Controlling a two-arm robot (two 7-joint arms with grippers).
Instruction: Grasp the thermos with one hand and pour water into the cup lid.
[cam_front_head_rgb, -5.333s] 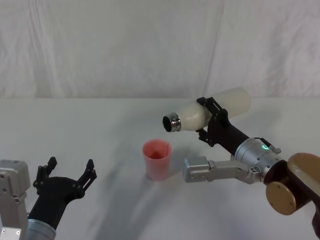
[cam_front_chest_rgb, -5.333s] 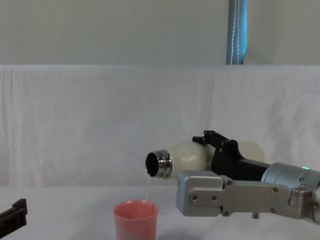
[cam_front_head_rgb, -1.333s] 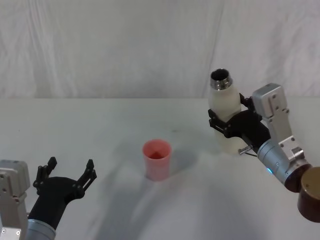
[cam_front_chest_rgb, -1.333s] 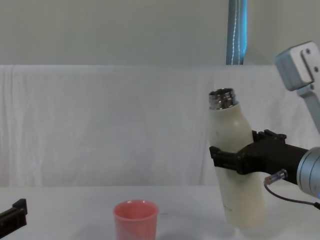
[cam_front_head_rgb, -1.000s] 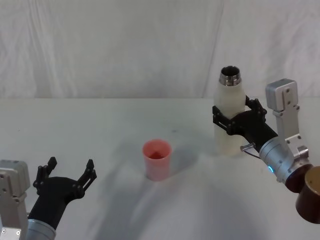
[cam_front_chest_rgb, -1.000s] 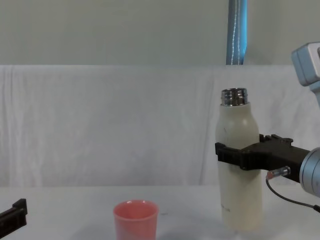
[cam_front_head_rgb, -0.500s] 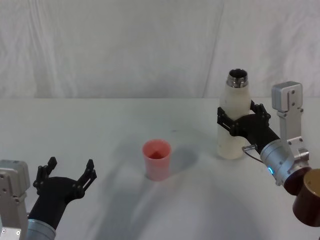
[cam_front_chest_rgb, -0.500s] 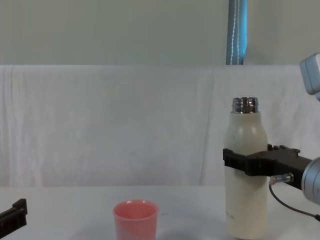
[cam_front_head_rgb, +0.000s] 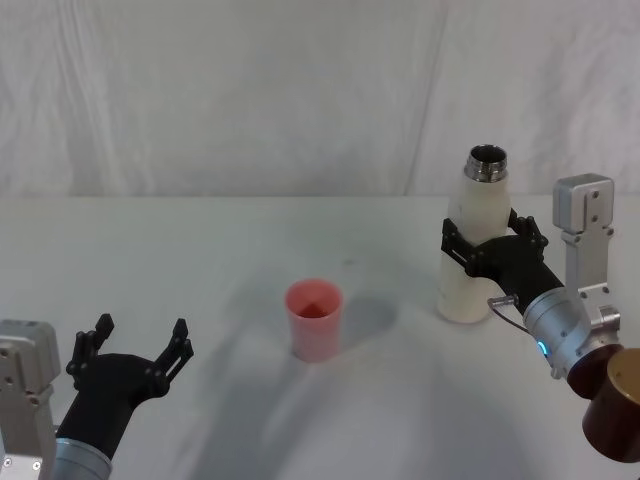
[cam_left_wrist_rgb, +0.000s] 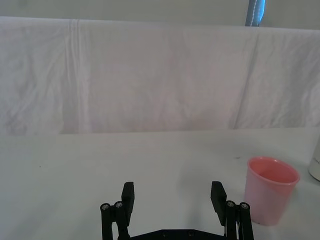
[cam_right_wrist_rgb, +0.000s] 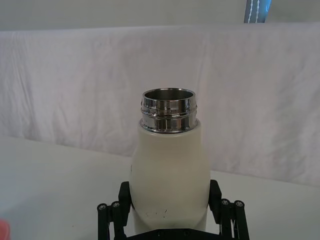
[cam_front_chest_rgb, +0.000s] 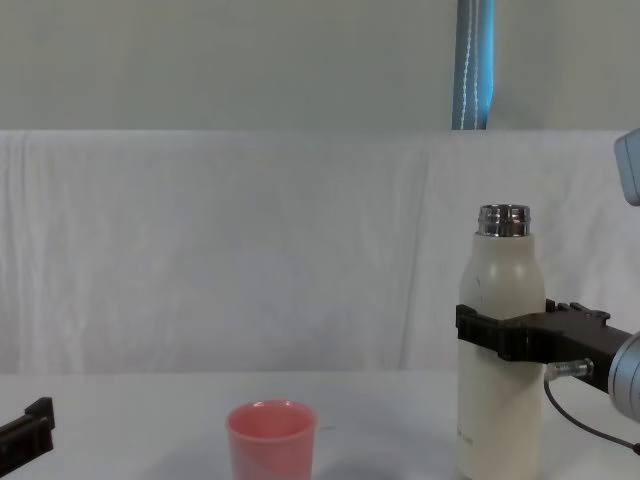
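Note:
The cream-white thermos (cam_front_head_rgb: 465, 285) is upright at the right of the table, with its base at the tabletop and its steel neck open at the top. My right gripper (cam_front_head_rgb: 486, 247) is shut around its middle; the right wrist view shows a black finger on each side of the thermos (cam_right_wrist_rgb: 169, 165), and the chest view shows the same grip on the thermos (cam_front_chest_rgb: 498, 275). The pink cup lid (cam_front_head_rgb: 314, 318) stands near the table's centre, left of the thermos and apart from it, also seen as the cup lid (cam_front_chest_rgb: 271, 442). My left gripper (cam_front_head_rgb: 135, 352) rests open at the lower left, holding nothing.
A white cloth covers the table (cam_front_head_rgb: 200, 250) and a white drape hangs behind it. A blue pole (cam_front_chest_rgb: 472, 65) rises behind the drape. The right arm's brown joint (cam_front_head_rgb: 615, 405) sits at the lower right. In the left wrist view the cup lid (cam_left_wrist_rgb: 270, 195) lies to the right of the open fingers.
The thermos went from tipped over the cup lid to upright, then moved right and down to the table in my right gripper. The left arm stayed still.

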